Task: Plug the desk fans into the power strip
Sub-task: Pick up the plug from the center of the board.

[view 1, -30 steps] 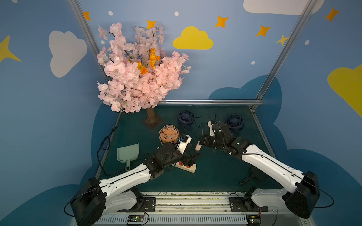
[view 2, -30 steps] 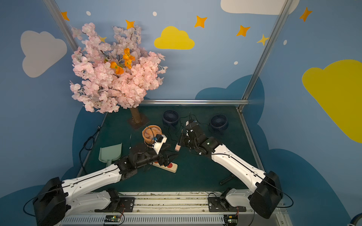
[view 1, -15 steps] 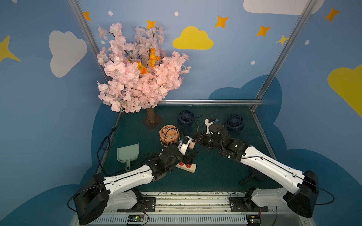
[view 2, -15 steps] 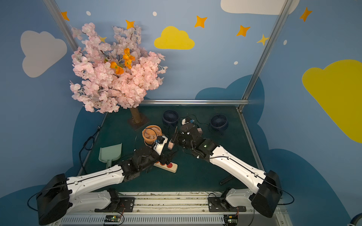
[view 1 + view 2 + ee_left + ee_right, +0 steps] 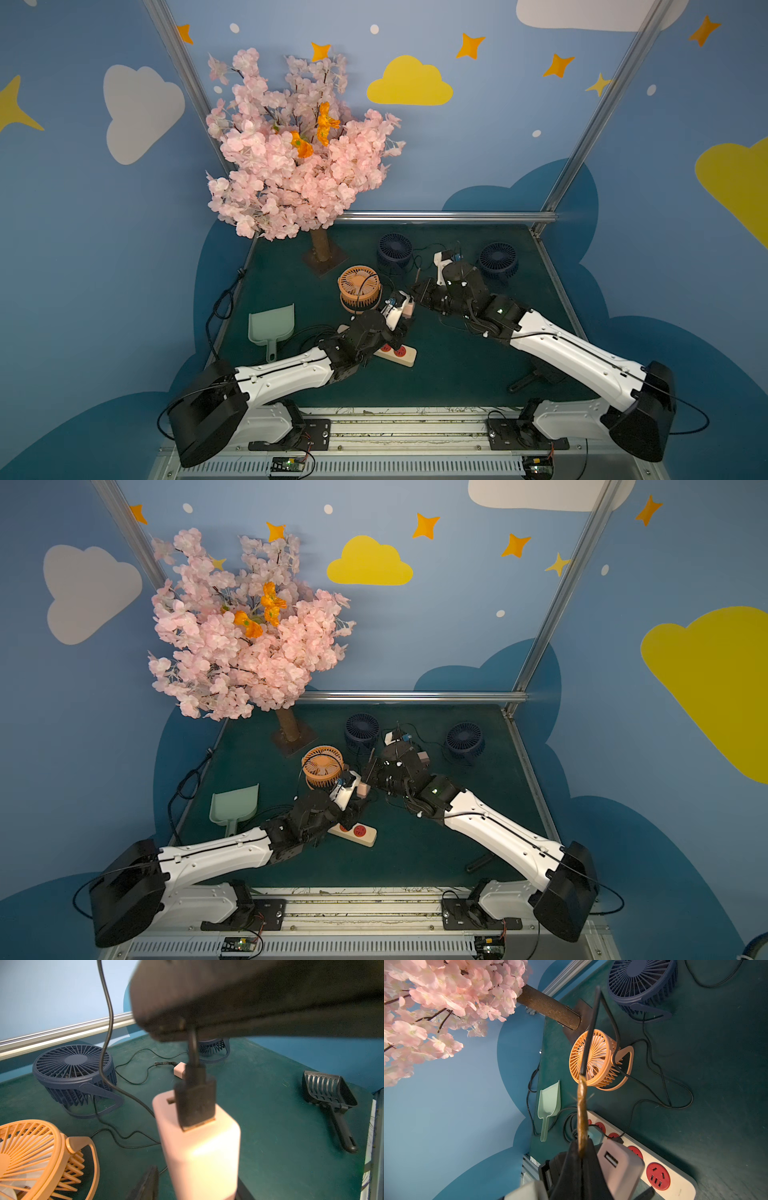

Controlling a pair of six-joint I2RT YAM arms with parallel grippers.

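The orange desk fan stands on the green mat, and its black cable runs up into my right gripper, shut on it just behind the USB plug. That plug sits in a pale pink adapter hanging below the right gripper. My left gripper reaches up with a finger on either side of the adapter; blur hides whether they clamp it. The cream power strip with red sockets lies just below, partly under the left arm.
Two navy fans stand at the back, their cables and a second small adapter loose on the mat. A pink blossom tree stands back left, a mint scoop at the left, and a black scoop under the right arm.
The right gripper has brought the hanging adapter closer to the left gripper. The left gripper's jaws have narrowed around the adapter.
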